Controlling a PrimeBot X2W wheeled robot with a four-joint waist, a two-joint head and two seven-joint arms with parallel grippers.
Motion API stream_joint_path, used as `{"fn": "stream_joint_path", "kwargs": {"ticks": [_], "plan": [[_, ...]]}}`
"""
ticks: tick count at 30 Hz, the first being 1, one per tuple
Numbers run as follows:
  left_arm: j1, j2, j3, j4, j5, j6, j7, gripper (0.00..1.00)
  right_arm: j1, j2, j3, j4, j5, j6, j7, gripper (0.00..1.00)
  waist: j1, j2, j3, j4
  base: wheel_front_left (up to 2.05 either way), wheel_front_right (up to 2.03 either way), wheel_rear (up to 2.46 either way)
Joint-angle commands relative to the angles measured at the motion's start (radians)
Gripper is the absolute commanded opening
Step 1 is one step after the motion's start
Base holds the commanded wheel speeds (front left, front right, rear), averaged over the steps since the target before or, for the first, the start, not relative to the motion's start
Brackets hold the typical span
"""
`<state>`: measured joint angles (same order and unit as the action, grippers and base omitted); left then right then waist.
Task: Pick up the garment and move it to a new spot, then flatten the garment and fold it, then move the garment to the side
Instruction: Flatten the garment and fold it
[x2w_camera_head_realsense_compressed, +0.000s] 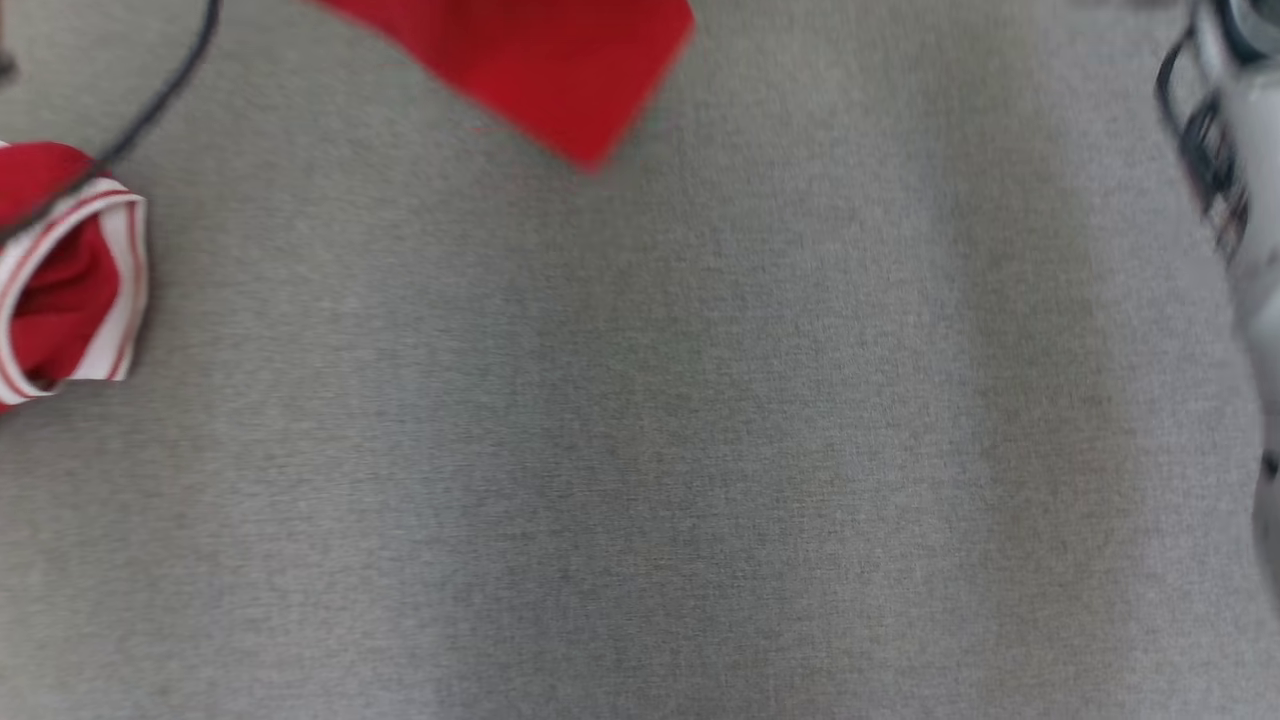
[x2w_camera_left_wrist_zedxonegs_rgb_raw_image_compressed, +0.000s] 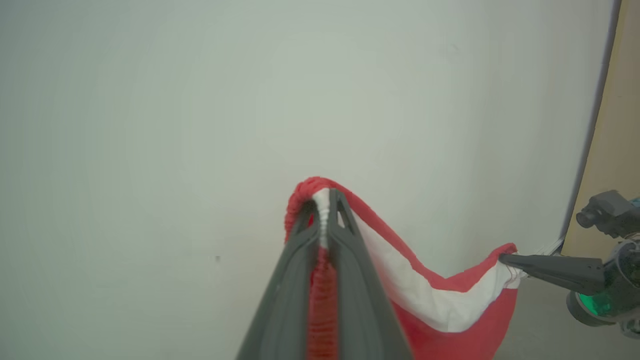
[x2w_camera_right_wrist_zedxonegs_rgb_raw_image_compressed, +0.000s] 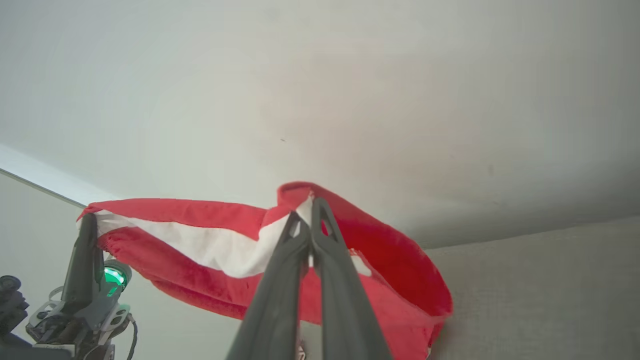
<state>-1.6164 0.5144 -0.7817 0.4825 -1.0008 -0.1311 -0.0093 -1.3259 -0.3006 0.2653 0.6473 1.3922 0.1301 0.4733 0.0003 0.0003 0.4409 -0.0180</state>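
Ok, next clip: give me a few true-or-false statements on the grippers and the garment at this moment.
1. The left gripper is shut on the garment. True.
2. The right gripper is open and holds nothing. False: it is shut on the garment's edge too.
3. The garment lies folded flat on the grey surface. False: it is held up off the grey surface, sagging between the two grippers.
4. The garment is red with a white band along the held edge. True.
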Motion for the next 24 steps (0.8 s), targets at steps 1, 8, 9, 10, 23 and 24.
{"fn": "stream_joint_path", "kwargs": {"ticks": [1,8,9,10,23,24], "plan": [[-0.054,-0.008,-0.017,0.020,-0.021,0.001,-0.016,0.00,-0.063,0.004,-0.001,0.029,-0.018,0.002,-0.010,0.00,-0.0003,-0.0003,0.050,-0.033,0.00,0.00,0.00],[-0.202,-0.010,-0.069,0.093,-0.065,0.001,-0.057,0.00,-0.243,0.034,-0.009,0.135,-0.064,0.002,-0.047,0.00,-0.0003,-0.0003,0.073,-0.069,0.00,0.00,0.00],[-0.218,-0.011,-0.083,0.098,-0.073,0.001,-0.058,0.00,-0.263,0.034,-0.008,0.147,-0.071,0.002,-0.048,0.00,-0.0003,-0.0003,0.076,-0.073,0.00,0.00,0.00],[-0.236,-0.007,-0.090,0.102,-0.084,0.001,-0.066,0.00,-0.281,0.034,-0.008,0.159,-0.076,0.002,-0.048,0.00,-0.0003,-0.0003,0.081,-0.079,0.00,0.00,0.00],[-0.302,0.017,-0.207,0.116,-0.237,0.001,-0.107,0.00,-0.372,-0.030,-0.023,0.230,-0.118,0.002,-0.070,0.00,-0.0003,-0.0003,0.127,-0.104,0.00,0.00,0.00],[-0.304,0.017,-0.219,0.117,-0.247,0.001,-0.109,0.00,-0.373,-0.034,-0.025,0.232,-0.118,0.002,-0.078,0.00,-0.0003,-0.0003,0.129,-0.106,0.00,0.00,0.00]]}}
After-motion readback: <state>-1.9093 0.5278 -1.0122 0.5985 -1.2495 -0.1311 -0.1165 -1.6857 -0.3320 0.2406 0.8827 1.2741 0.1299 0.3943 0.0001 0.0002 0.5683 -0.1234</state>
